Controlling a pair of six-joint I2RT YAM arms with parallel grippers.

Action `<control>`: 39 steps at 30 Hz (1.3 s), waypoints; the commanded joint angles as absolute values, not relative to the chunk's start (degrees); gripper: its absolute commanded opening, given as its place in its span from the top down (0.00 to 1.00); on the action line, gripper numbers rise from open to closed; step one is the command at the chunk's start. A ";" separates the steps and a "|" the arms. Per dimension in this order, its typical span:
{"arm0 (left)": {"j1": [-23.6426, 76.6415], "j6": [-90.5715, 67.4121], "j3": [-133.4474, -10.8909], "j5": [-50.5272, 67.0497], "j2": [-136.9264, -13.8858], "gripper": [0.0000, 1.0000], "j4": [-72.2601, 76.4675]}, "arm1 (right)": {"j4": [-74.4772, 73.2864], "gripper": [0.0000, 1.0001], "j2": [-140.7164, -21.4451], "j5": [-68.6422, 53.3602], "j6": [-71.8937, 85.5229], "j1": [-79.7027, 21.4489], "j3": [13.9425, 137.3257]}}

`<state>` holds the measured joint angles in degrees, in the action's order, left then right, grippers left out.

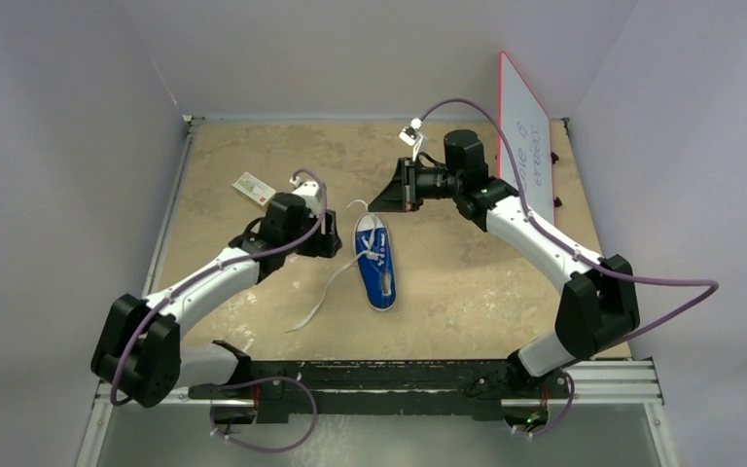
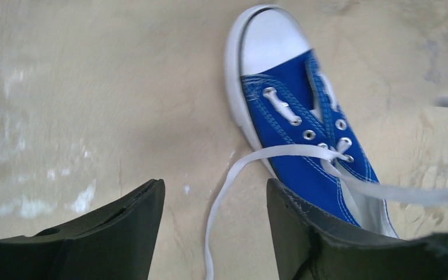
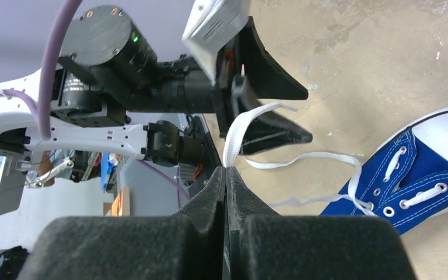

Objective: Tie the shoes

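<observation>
Bases of both arms are sitting on the near side of the sneaker (image 1: 377, 265), L one off to its left, R one to its right. I'm seeing the sneaker lying flat on the table (image 1: 467, 302), roughly midway btwn the arms, white toe cap pointing away and heel pointing back at the bases. A loose lace (image 2: 286, 150) is trailing off the sneaker's left side toward the near edge, slack on the surface.

Next out, the left gripper (image 2: 213, 186) is hanging just left of the sneaker's toe end, low over the table. Its jaws are standing apart, released. In the L wrist cam that loose lace is running off the eyelets and down through the gap btwn the fingers, not pinched.

Just beyond the toe and a bit right of it, the right gripper (image 3: 226, 170) is pointing in toward the sneaker. Its jaws are clenched tight on the other lace (image 3: 233, 137). A flat white band is rising from the pinch, and a thinner run is curving slack back to the eyelets.

Further out, a small white-and-red box (image 1: 255, 188) is lying well apart to the sneaker's far left. A red-edged whiteboard (image 1: 525, 146) is standing tilted at its far right, w/ handwriting I can't read.
</observation>
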<state>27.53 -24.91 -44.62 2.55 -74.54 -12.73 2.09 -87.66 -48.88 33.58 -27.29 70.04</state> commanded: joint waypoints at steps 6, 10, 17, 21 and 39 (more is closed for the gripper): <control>30.32 5.71 -37.39 18.03 -76.50 0.40 11.82 | 0.41 1.00 -84.47 -51.77 28.73 -26.81 73.70; 30.30 5.40 -39.82 23.61 -82.61 0.56 14.72 | -5.97 1.00 -85.18 -49.69 25.22 -26.81 78.06; 30.32 -4.13 -37.43 27.80 -88.50 0.64 29.89 | -4.21 1.00 -86.75 -51.17 26.90 -26.81 78.26; 30.40 -7.28 -35.43 28.28 -88.77 0.64 34.90 | -3.56 1.00 -86.86 -51.22 28.06 -26.81 77.84; 30.47 -10.94 -33.81 31.90 -94.10 0.84 42.32 | 9.97 1.00 -87.17 -49.59 39.71 -26.74 71.02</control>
